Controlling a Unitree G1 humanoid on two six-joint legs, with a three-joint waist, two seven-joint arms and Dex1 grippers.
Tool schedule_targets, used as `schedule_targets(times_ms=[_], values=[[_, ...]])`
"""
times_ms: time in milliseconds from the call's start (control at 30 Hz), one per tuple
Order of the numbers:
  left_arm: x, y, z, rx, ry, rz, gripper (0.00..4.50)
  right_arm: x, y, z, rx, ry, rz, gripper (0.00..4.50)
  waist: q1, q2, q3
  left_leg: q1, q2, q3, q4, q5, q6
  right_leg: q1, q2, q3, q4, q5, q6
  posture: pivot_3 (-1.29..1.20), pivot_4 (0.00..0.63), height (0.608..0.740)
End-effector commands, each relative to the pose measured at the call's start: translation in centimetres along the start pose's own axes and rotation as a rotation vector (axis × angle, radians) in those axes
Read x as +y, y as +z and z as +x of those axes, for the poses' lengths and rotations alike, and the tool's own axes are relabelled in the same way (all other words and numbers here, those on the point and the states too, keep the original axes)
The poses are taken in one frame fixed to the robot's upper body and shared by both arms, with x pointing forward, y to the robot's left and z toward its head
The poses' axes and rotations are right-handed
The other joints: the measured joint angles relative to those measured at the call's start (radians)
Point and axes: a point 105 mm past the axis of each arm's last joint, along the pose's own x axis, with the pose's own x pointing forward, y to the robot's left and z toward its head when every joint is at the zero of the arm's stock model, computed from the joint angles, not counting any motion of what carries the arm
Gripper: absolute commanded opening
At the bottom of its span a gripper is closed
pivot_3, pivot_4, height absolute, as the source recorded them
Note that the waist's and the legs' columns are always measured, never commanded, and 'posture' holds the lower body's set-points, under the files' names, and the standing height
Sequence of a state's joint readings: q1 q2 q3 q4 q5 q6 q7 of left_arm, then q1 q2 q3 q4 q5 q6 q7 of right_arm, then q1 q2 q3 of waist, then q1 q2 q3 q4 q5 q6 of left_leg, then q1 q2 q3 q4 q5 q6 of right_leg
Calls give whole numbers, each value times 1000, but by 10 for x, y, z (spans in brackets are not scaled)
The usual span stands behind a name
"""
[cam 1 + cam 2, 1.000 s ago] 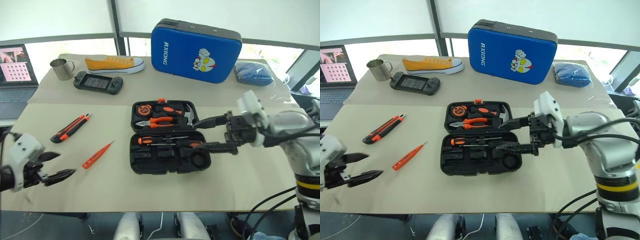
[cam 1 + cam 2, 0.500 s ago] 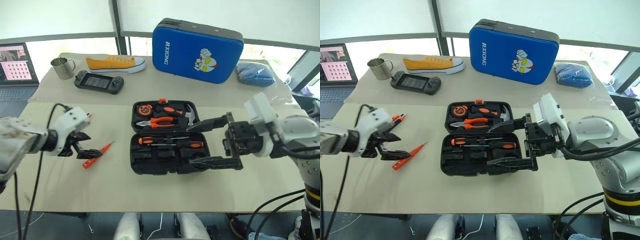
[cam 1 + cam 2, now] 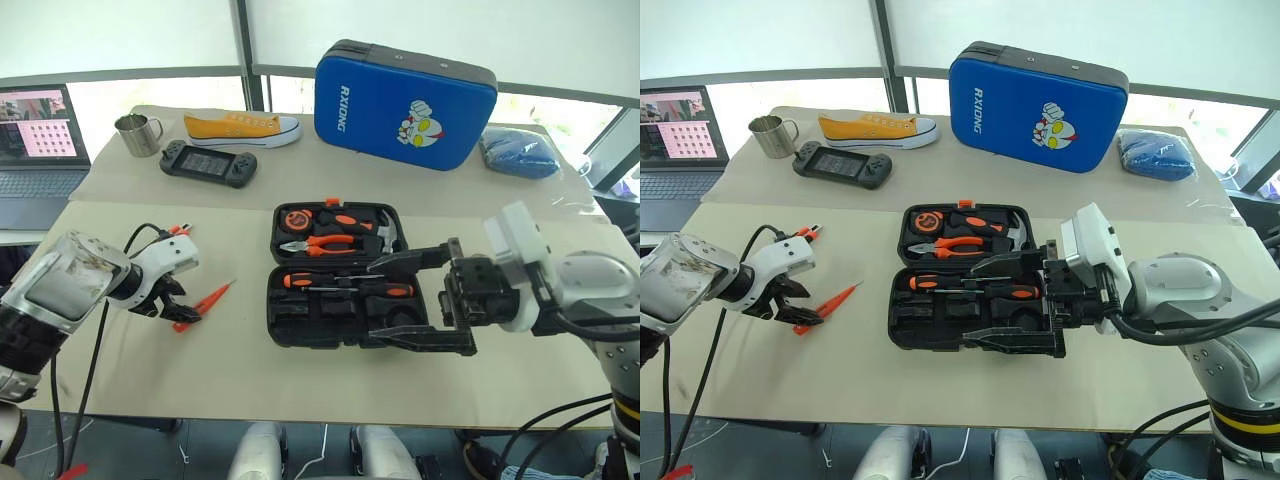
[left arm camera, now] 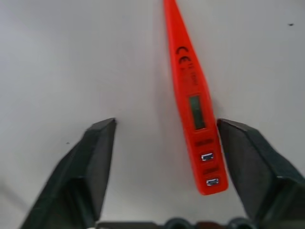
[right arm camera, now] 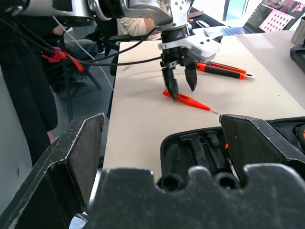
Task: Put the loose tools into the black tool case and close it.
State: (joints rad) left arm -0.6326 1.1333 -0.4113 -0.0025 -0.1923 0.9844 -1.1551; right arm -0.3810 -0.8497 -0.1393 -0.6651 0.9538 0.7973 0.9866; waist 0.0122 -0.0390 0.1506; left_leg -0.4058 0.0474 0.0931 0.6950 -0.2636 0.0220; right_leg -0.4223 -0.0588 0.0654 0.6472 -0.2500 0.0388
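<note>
Take the black tool case (image 3: 340, 275) as your landmark; it lies open on the counter (image 3: 250, 370) and everything is placed against it.

Nearest you, your right hand (image 3: 425, 300) hangs at the case's right edge with its fingers spread wide and nothing between them. It has stayed by the case over the last second and is only waiting.

The change is on the other side. A second ago your left hand (image 3: 172, 303) was at the left edge of the counter, close to the loose tools. Now it has swung in and dropped over the slim orange screwdriver (image 4: 195, 98), which lies on the counter to the left of the case, tip toward it. The fingers (image 4: 93, 162) have begun to narrow but are not pressed together; in the left wrist view the tool's butt end sits between them, close to one finger, with a clear gap to the other. Judge that as a grasp starting, not made.

Further from you, still left of the case, the utility knife (image 5: 224, 70) waits untouched. Inside the case two screwdrivers (image 3: 345, 285) already sit in the near half, so the lid cannot be closed yet.

Behind the case stands the blue case (image 3: 405, 100).
</note>
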Motion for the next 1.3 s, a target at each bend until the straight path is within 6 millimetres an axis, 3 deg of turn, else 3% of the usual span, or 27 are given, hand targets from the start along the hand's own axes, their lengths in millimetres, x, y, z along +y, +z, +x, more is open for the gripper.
schedule_targets(times_ms=[33,200,367,467,600,667,800,967,1133,1300], values=[[-7,-4,13,8,-58,-50,2063,1,10,-2,-13,-14,-50,4500,1,0,0,0,0,0,0,0,0,0,0,0,0,0,0,0,150,740],[-3,-3,12,-17,-45,-74,410,0,8,-4,-1,-25,-44,4500,1,0,0,-1,0,-1,0,0,0,0,-1,0,0,0,1,0,150,740],[17,17,-4,-131,54,-15,412,-1,5,-12,15,-65,-25,4500,8,0,0,-1,0,-2,1,0,0,0,-1,0,0,0,1,0,150,740],[20,59,-27,-298,70,123,412,3,1,-19,24,-92,9,4500,15,-2,1,-2,-1,-2,2,0,0,0,-1,-1,0,0,1,0,150,740],[-14,108,-43,-412,-46,389,412,8,-9,-27,63,-131,43,4500,16,-5,2,-10,0,-4,5,0,1,-3,-1,-4,-2,1,2,0,150,740],[-38,131,-38,-441,-111,516,412,10,-14,-31,84,-151,55,4500,17,-5,2,-10,-1,-4,6,-1,2,-2,-1,-4,-4,1,3,0,150,740],[-76,156,-17,-415,-238,668,412,8,-16,-33,75,-188,61,4500,10,-5,2,-9,-2,-5,6,-1,2,-1,-1,-2,-4,1,4,0,150,740],[-101,160,8,-314,-353,719,412,11,-17,-32,65,-216,62,4500,-3,-5,2,-10,-2,-7,6,-1,2,-1,0,-2,-3,1,4,0,150,740],[-99,151,27,-187,-374,706,412,16,-18,-30,52,-239,71,4500,-4,-5,1,-9,-2,-11,6,-1,2,-2,1,0,-3,1,4,0,150,740],[-105,147,29,-130,-424,695,412,18,-19,-30,52,-258,76,4500,0,-5,1,-10,-2,-12,7,-1,3,-2,0,0,-3,1,4,0,150,740]])
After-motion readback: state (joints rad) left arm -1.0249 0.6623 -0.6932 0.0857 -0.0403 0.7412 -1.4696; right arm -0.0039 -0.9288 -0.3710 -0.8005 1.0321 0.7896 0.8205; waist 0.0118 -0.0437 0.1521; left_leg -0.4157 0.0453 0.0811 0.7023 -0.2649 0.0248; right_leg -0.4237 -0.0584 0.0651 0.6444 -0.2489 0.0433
